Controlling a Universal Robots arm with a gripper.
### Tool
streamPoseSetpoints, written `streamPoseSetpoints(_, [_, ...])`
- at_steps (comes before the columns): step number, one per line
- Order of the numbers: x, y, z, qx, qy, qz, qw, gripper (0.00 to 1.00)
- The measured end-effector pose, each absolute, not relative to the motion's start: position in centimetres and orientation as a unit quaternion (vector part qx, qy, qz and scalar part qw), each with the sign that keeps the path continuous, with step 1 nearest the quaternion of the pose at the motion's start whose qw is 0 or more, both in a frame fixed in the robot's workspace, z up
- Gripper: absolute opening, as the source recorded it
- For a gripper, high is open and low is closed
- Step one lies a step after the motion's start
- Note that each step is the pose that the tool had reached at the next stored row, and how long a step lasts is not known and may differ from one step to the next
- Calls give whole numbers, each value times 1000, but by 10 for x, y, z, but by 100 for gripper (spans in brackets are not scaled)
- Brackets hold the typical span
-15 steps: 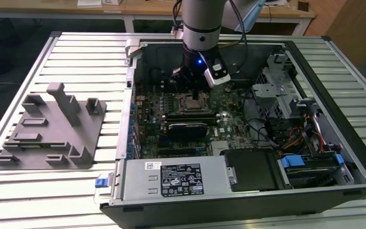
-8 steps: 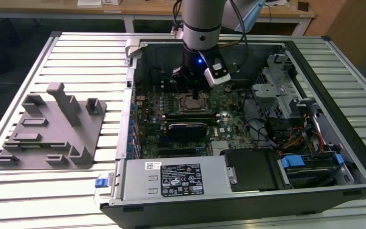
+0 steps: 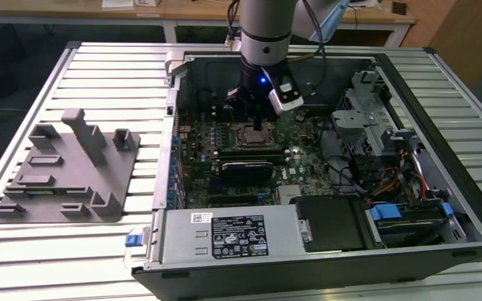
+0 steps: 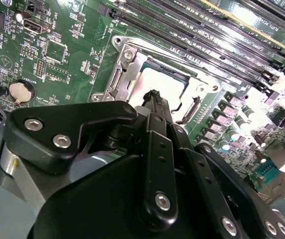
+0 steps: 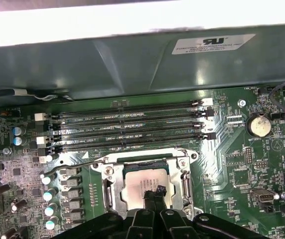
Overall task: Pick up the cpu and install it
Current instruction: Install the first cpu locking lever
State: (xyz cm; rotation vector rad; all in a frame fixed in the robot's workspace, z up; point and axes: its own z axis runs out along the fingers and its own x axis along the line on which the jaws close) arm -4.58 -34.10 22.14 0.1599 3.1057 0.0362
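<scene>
On a slatted metal worktop (image 3: 73,69) lies an open computer case (image 3: 463,188), its green motherboard (image 3: 308,163) facing up; on the slats at the exterior view's left rests a grey plastic fixture (image 3: 65,169), well apart from the case; a silver power supply (image 3: 224,235) runs along the case's near side. Beyond the worktop's far edge stands a pale wooden desk (image 3: 191,11); dark floor (image 3: 15,50) shows at the far left and a wooden panel (image 3: 467,31) at the far right.

The arm (image 3: 265,31) stands upright over the middle of the board, with the gripper (image 3: 256,122) low above the processor socket. In the first wrist view the cpu (image 5: 135,186) lies flat inside the metal socket frame (image 5: 107,191), silvery top up, just beside the rows of memory slots (image 5: 127,132); a coin battery (image 5: 257,124) sits well apart from it on the board. The gripper (image 5: 152,191) hangs over the chip's top; its jaws are closed, black tips drawn together, gripping nothing; whether they touch the metal I cannot tell. The second wrist view shows the same gripper (image 4: 154,97) over the pale cpu (image 4: 164,82).
</scene>
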Motion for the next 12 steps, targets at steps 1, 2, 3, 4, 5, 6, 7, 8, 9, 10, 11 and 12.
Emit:
streamPoseSetpoints(1, [-47,-341,221,51,998,12,16,11])
streamPoseSetpoints(2, [-48,-341,221,51,998,12,16,11])
streamPoseSetpoints(3, [-50,-341,221,51,998,12,16,11])
streamPoseSetpoints(4, [-51,-341,221,51,998,12,16,11])
streamPoseSetpoints(5, [-53,-341,221,51,998,12,16,11])
streamPoseSetpoints(6, [-55,-341,221,51,998,12,16,11])
streamPoseSetpoints(7, [-57,-341,221,51,998,12,16,11])
streamPoseSetpoints(8, [-59,-341,221,51,998,12,16,11])
streamPoseSetpoints(9, [-61,-341,221,51,998,12,16,11])
streamPoseSetpoints(10, [-64,-341,221,51,998,12,16,11])
streamPoseSetpoints(11, [-67,-341,221,51,998,12,17,11])
streamPoseSetpoints(12, [-69,-341,221,51,998,12,17,11])
